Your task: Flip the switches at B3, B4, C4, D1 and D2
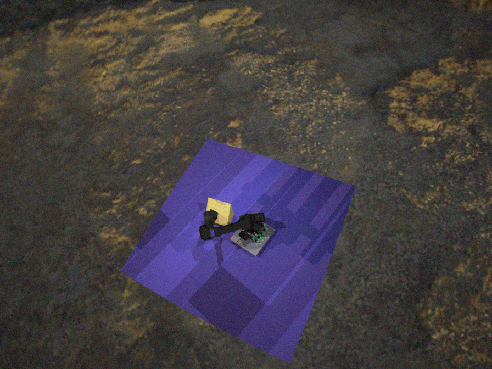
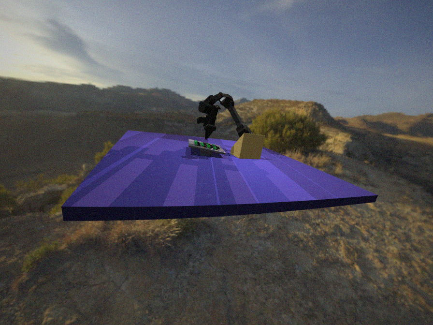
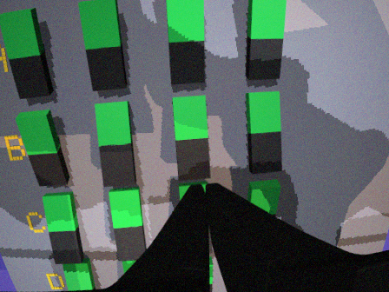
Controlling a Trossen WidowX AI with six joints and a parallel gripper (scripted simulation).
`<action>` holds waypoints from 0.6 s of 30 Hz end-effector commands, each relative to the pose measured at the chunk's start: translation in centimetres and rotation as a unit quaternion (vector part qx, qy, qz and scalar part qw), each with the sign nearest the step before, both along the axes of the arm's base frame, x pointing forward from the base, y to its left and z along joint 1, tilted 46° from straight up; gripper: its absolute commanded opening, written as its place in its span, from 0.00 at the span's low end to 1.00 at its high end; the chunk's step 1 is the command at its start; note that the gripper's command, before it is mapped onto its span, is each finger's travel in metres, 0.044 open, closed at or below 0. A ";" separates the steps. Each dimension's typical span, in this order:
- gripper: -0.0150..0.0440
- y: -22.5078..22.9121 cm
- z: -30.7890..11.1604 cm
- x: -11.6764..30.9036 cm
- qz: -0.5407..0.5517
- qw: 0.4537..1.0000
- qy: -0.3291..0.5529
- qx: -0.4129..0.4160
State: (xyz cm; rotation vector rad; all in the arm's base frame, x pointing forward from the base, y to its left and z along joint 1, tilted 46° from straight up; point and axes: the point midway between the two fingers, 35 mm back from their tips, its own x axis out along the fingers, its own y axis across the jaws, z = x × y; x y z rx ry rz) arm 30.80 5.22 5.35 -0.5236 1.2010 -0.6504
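Black gripper [image 1: 242, 235] [image 2: 206, 138] [image 3: 204, 196] pressed together, empty, making blunt poker; I'm holding it over switch panel [image 1: 257, 251] [image 2: 219, 151] [image 3: 347, 87], B3 switch [image 3: 191, 136] at twelve o'clock.

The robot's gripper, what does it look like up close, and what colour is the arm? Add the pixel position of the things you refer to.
The gripper [image 2: 207, 137] [image 3: 204, 196] is black, with two fingers that narrow toward their tips. The arm [image 1: 228, 229] [image 2: 234, 113] is black too, made of chunky joints and slimmer straight parts.

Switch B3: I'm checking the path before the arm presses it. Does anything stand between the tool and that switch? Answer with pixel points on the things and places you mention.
Nothing visible does. The tool [image 1: 260, 230] [image 2: 206, 139] [image 3: 204, 196] is shut, its tips just short of B3 [image 3: 192, 136] in the wrist view. The yellow block [image 1: 219, 210] [image 2: 251, 146] stands off to the side.
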 end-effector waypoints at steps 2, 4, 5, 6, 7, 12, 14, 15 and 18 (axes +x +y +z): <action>0.25 -0.7 -0.7 0.3 0.005 1.000 -0.003 -0.001; 0.25 -0.7 -0.8 0.3 0.005 1.000 -0.003 -0.001; 0.25 -0.8 -0.8 0.3 0.005 1.000 -0.003 -0.001; 0.25 -0.8 -0.9 0.3 0.005 1.000 -0.003 -0.001; 0.25 -0.9 -1.0 0.4 0.005 1.000 -0.003 -0.001; 0.25 -1.5 -1.5 0.5 0.005 1.000 -0.003 -0.002; 0.25 -1.6 -1.7 0.6 0.005 1.000 -0.003 -0.002; 0.25 -1.7 -1.7 0.6 0.005 1.000 -0.003 -0.002; 0.25 -1.7 -1.7 0.6 0.005 1.000 -0.003 -0.002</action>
